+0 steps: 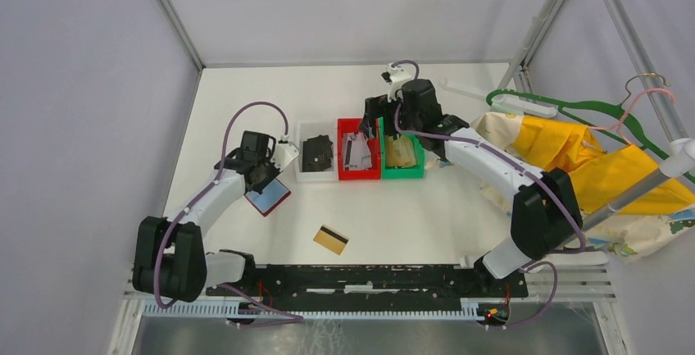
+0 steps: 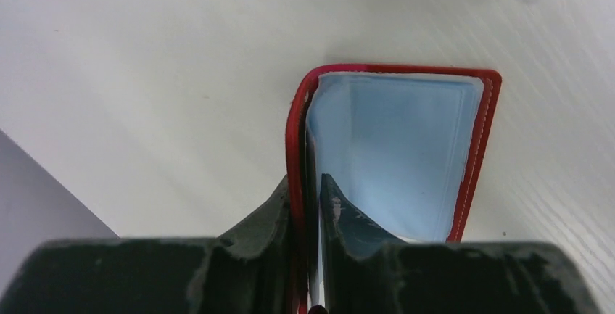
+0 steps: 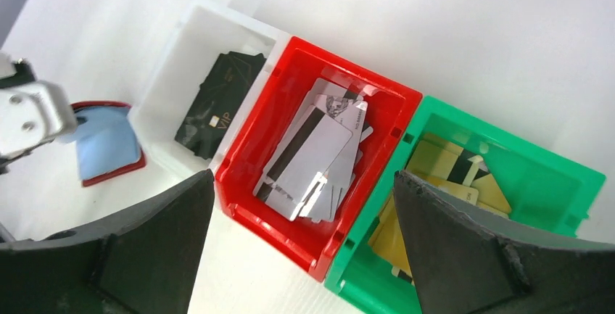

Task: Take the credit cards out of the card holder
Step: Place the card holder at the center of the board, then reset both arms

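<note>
The red card holder [image 1: 268, 198] lies open on the table at the left, its pale blue inner leaf [image 2: 395, 147] facing up. My left gripper [image 2: 310, 183] is shut on its left edge, red cover and leaf between the fingers. No card shows in the visible pocket. One gold credit card [image 1: 330, 239] with a dark stripe lies loose on the table in front. My right gripper [image 3: 304, 183] hangs open and empty over the red bin [image 3: 275, 220] and green bin [image 3: 500, 129]. Grey cards [image 3: 312, 151] fill the red bin, gold cards [image 3: 450, 176] the green.
A white bin [image 1: 300, 150] left of the red one holds black cards [image 3: 217, 104]. At the right edge lie yellow cloth [image 1: 574, 154] and a green hanger [image 1: 565, 109] beside a metal rail. The cage frame and grey walls enclose the table.
</note>
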Robot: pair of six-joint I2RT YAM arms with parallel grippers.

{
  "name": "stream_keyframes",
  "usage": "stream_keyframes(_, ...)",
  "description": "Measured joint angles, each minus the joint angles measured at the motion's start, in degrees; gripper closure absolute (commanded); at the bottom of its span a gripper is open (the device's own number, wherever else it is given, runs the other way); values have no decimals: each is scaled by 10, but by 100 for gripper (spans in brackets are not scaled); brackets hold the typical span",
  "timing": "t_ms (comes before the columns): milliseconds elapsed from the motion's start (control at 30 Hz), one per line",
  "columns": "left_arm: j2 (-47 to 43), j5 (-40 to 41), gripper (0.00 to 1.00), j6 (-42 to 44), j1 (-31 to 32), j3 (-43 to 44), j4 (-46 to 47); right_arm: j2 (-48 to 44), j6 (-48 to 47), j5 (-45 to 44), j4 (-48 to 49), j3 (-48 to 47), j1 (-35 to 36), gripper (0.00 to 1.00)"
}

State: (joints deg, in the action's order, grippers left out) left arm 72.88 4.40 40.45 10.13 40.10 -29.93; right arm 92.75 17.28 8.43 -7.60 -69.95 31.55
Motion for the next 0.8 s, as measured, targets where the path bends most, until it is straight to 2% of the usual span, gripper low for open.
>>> stream_keyframes(67,-6,16,65,-15,12,0,20,-33,0,-2,5,18,0,2)
stream_keyframes(133,-15,15,62,-31,26,0,21,-67,1,-9,12,50,0,2)
stream_keyframes(267,-25,-37,45,-51,54,2,-17,-118,9,-22,15,125,-1,2)
stream_keyframes(533,-23,-140,36,-72,71,2,-86,-166,30,-27,7,210,-13,2)
stream_keyframes(567,-22,-147,32,-72,71,2,-90,-172,32,-27,7,213,-16,2)
stream_keyframes(633,-17,-157,12,-73,70,3,-94,-185,36,-30,10,220,-22,2)
stream_keyframes(667,-13,-162,5,-76,68,6,-98,-194,37,-35,13,224,-25,2)
stream_keyframes(700,-11,-166,1,-79,64,11,-102,-201,38,-43,16,229,-27,2)
stream_keyframes(800,-9,-173,0,-83,28,47,-105,-222,40,-78,27,254,-34,2)
